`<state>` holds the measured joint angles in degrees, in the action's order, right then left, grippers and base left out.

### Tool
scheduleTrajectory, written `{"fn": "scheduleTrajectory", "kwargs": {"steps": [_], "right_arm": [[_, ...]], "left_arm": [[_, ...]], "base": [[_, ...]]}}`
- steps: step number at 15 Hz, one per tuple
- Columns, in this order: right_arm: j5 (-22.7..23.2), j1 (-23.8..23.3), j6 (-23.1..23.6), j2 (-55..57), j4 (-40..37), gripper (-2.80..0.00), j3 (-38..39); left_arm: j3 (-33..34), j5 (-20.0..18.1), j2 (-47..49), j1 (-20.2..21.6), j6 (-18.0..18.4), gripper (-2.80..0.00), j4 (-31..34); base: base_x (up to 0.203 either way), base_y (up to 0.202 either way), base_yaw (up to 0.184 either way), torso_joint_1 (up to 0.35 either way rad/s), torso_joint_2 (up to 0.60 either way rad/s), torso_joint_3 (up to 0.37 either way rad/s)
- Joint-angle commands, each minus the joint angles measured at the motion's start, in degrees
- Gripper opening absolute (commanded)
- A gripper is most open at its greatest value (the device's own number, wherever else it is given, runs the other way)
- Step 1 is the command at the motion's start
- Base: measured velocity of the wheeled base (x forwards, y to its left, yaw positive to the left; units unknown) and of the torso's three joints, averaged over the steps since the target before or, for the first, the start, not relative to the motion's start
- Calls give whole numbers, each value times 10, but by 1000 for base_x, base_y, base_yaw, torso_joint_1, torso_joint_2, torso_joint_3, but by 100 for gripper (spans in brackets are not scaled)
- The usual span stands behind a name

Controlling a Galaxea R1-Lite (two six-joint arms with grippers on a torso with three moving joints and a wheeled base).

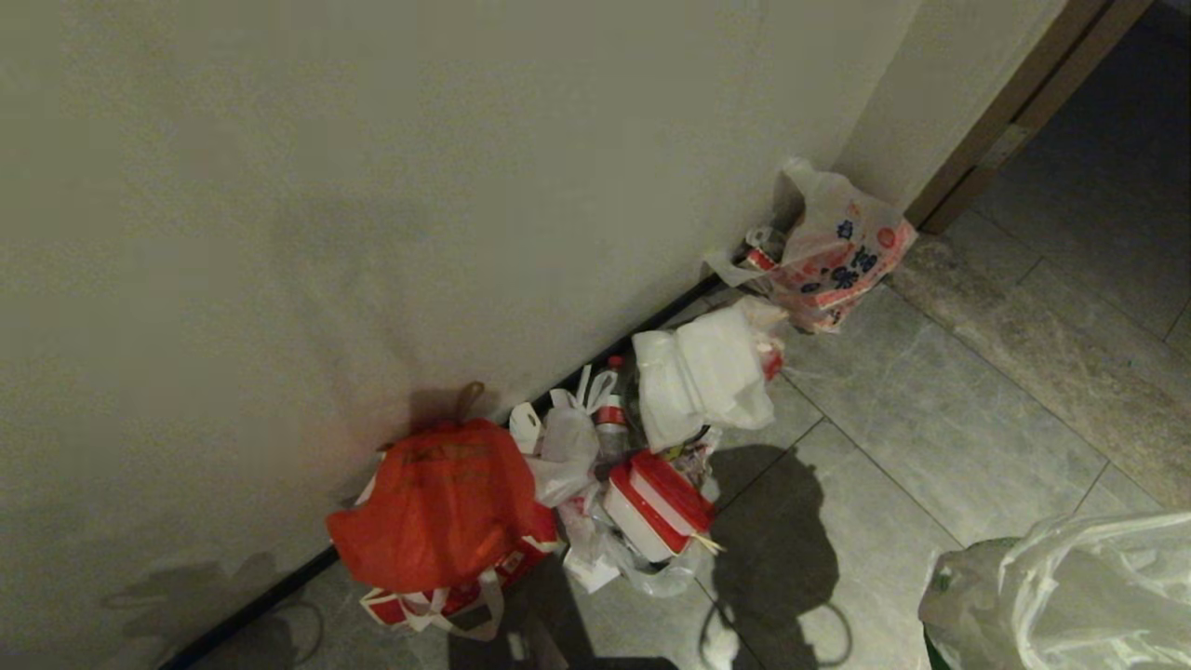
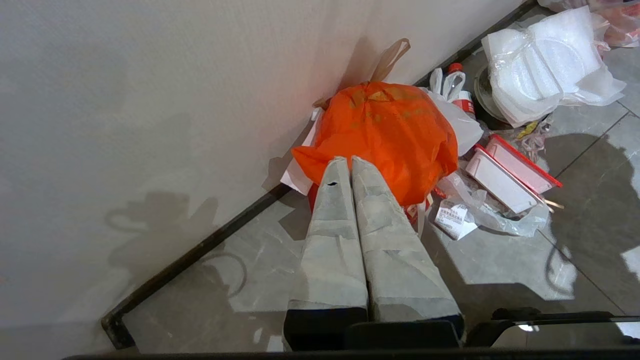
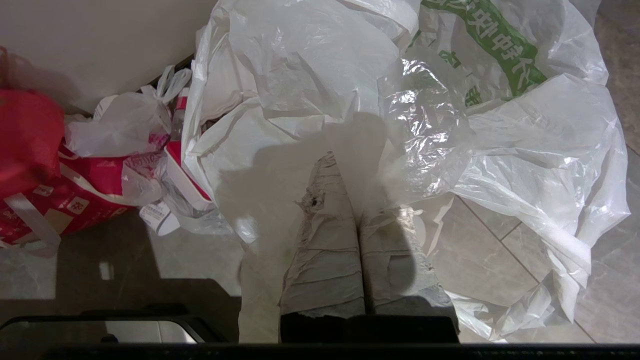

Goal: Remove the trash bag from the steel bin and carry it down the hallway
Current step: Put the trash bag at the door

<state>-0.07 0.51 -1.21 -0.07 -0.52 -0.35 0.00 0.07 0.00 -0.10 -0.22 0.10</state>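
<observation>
The right gripper (image 3: 350,165) is clamped on the trash bag (image 3: 500,150), a thin, light, slippery film (easily torn). Best held by bunched plastic; the left gripper (image 2: 350,162) is pressed together, empty

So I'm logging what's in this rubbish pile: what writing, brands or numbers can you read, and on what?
Nothing can be read for certain.
trash bag: green printed characters, partly folded away, not legible.
patterned bag: blue and red characters, too blurred.
orange bag: faint yellowish print, unreadable.
paper slip: fine print, too small.
red carrier bag: small white marks, unreadable.
</observation>
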Motion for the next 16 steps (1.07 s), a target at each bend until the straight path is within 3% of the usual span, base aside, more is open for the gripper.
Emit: {"fn": "scheduleTrajectory", "kwargs": {"steps": [1,16], "right_arm": [[0,0,0,1,0,-280,0],[0,0,0,1,0,-280,0]], "left_arm": [[0,0,-1,0,0,-280,0],[0,0,-1,0,0,-280,0]], "base": [[0,0,0,0,0,0],[0,0,0,0,0,-7]]}}
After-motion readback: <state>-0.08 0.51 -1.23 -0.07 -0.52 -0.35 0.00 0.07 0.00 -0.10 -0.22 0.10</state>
